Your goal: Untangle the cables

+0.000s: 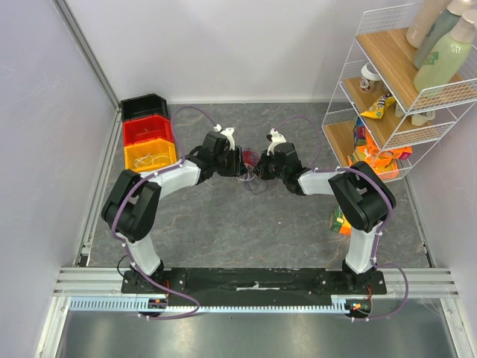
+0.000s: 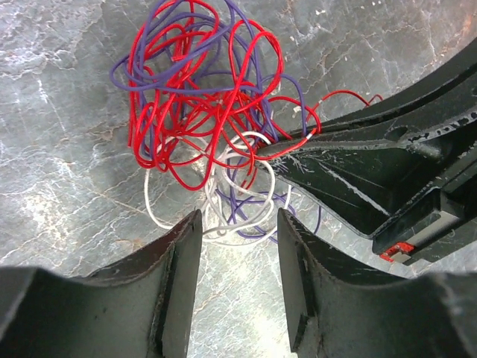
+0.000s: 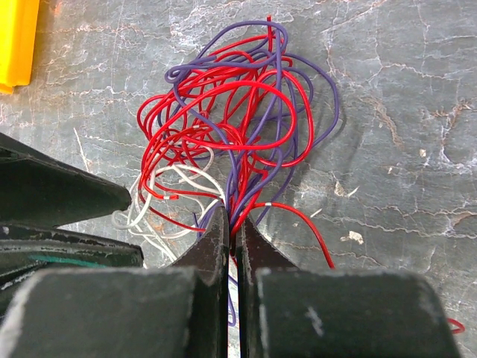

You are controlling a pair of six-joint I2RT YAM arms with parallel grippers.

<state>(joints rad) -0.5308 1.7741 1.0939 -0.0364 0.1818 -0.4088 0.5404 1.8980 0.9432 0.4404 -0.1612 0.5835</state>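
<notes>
The cables (image 1: 250,168) are a fist-sized tangle of red, purple and white wires on the grey table, between the two arms. In the left wrist view the cables (image 2: 205,112) lie just ahead of my left gripper (image 2: 238,220), which is open and empty, with white loops at its fingertips. In the right wrist view my right gripper (image 3: 232,224) is shut on red and purple strands at the near edge of the cables (image 3: 238,119). The right gripper's black fingers (image 2: 358,142) reach into the tangle from the right in the left wrist view.
Stacked bins, yellow (image 1: 149,155), red (image 1: 146,130) and black (image 1: 143,106), stand at the back left; the yellow one holds thin wires. A wire shelf rack (image 1: 395,97) with bottles and packets stands at the right. An orange-green packet (image 1: 340,222) lies by the right arm.
</notes>
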